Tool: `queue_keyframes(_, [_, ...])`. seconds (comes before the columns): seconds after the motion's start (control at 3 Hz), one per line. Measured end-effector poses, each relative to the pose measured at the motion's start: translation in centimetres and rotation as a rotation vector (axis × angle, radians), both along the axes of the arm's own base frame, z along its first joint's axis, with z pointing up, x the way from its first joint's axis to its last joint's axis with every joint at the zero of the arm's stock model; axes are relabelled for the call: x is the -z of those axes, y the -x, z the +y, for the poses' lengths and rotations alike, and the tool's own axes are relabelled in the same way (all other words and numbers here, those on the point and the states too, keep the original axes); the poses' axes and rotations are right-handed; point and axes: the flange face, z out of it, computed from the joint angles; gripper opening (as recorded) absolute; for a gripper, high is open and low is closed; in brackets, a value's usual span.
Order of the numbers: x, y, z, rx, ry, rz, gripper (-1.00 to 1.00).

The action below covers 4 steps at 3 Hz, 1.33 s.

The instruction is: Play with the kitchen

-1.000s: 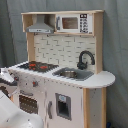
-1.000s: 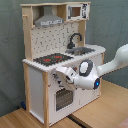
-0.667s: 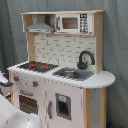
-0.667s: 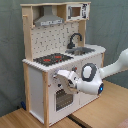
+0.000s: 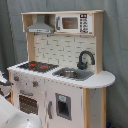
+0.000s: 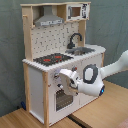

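The large white and light-wood toy kitchen (image 6: pixel 60 65) stands on a wooden surface, its front facing the arm. In the second exterior view the white gripper (image 6: pixel 66 79) sits just before the oven door (image 6: pixel 62 100), near the knobs; its finger state I cannot tell.

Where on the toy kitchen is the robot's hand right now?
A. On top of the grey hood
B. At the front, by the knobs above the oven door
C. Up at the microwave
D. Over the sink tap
B: in the second exterior view the gripper is at the front of the kitchen, just below the stovetop and above the oven door.
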Motion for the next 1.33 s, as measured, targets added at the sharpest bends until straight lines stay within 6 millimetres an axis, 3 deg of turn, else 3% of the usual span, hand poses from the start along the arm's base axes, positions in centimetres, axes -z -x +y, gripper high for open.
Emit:
queue_keyframes(1.0, [2.1, -1.0, -3.2, 0.018, -0.128, -0.039, 1.00])
queue_keyframes(1.33, [3.1, 1.0, -3.3, 0.009, -0.155, -0.072, 1.00])
